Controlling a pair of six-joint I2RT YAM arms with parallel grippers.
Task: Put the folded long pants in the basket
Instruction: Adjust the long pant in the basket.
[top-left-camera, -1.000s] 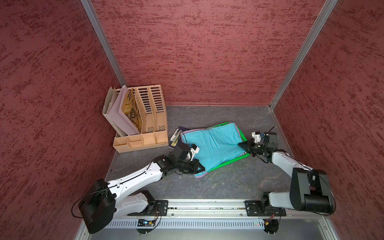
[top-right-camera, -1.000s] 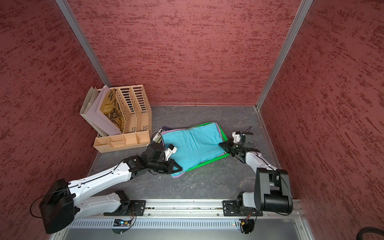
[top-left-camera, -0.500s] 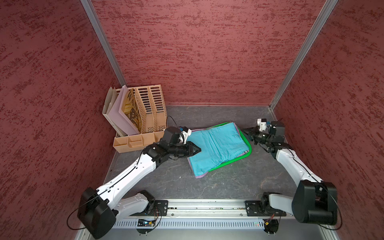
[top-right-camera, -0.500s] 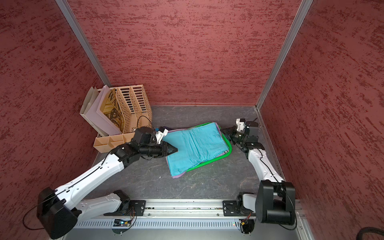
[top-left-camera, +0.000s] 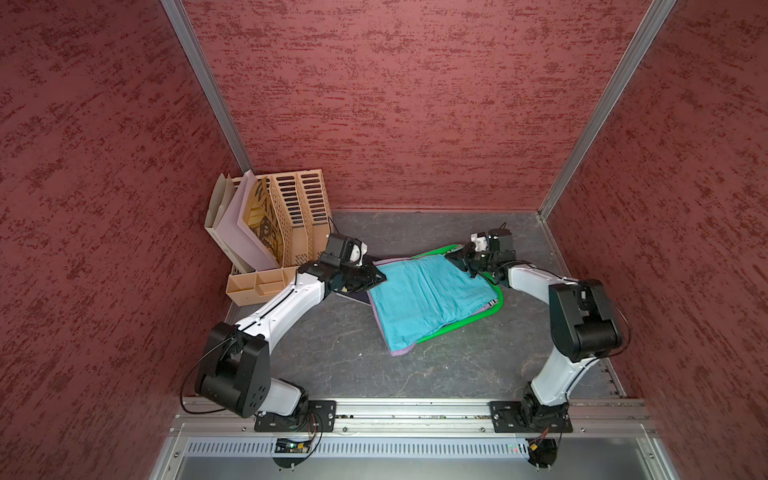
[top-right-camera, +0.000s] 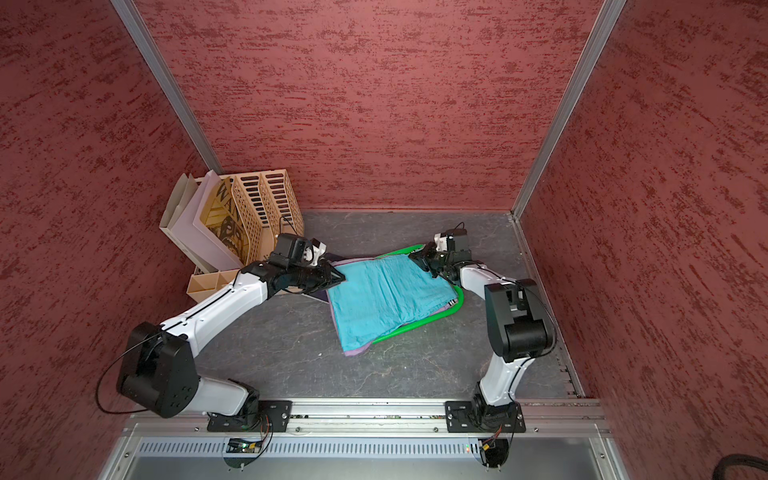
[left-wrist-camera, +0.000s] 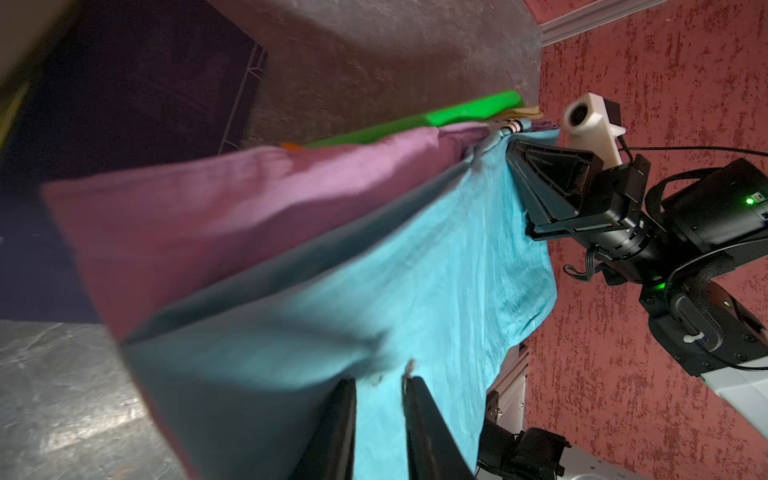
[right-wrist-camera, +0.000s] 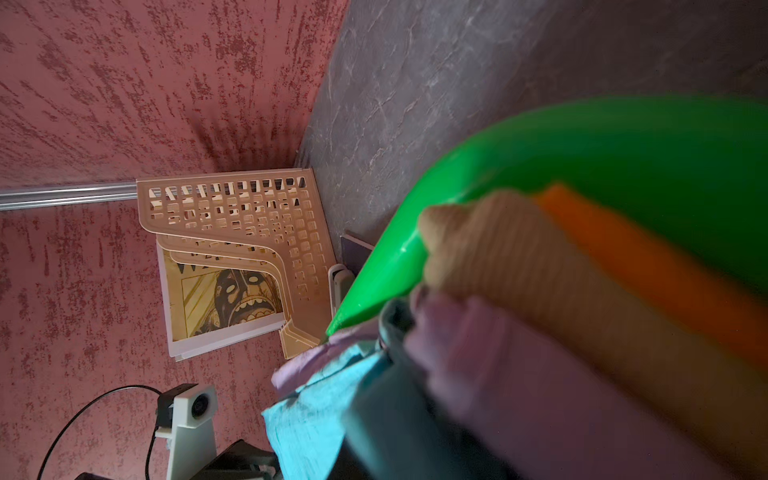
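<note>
Teal pants (top-left-camera: 428, 301) top the stack in the green basket (top-left-camera: 496, 305), hanging over its rim beside the slightly parted, empty left gripper (top-left-camera: 380, 277); right gripper (top-left-camera: 453, 258) pinches their far corner.

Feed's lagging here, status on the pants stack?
Left gripper jaws parted at teal pants edge; right gripper shut on far corner. Stack overhangs green basket. Nothing in the way.

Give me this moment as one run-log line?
teal pants: top of stack, overhanging green basket | left pincer: slightly open, at teal edge | right pincer: shut, at far corner
</note>
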